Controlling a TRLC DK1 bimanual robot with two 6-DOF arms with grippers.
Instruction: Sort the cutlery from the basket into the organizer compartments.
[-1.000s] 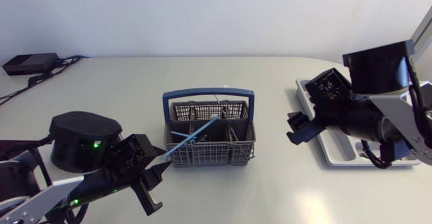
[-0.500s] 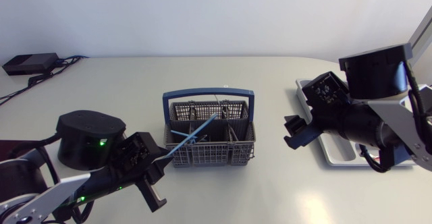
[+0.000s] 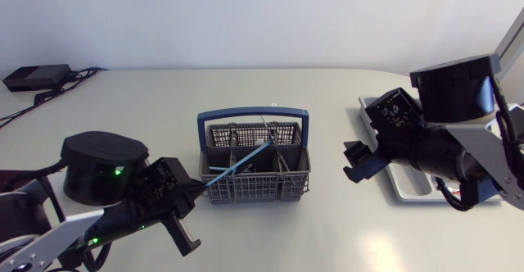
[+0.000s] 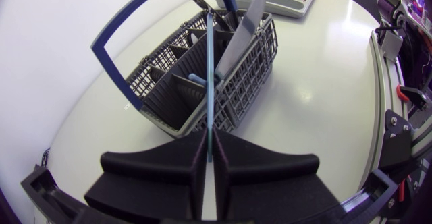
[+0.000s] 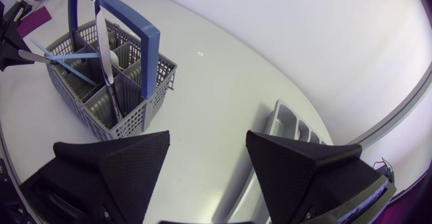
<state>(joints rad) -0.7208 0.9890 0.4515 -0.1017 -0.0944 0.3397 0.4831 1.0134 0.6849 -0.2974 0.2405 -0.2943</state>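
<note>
- Left gripper (image 4: 210, 142), near left of the table: fingers pinching the end of a thin blue utensil (image 4: 210, 82) whose far end lies in the basket.
- Grey cutlery basket (image 3: 254, 188) with a blue handle, mid-table, holding a knife (image 5: 104, 48).
- Right gripper (image 5: 206, 160): fingers spread wide, between the basket and the organizer (image 3: 403, 188) at far right.

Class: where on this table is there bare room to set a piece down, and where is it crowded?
Bare: table between basket and organizer, and the wide strip behind the basket. Crowded: the basket's left front, where the left gripper grips a blue utensil; the right arm overhangs the organizer.
</note>
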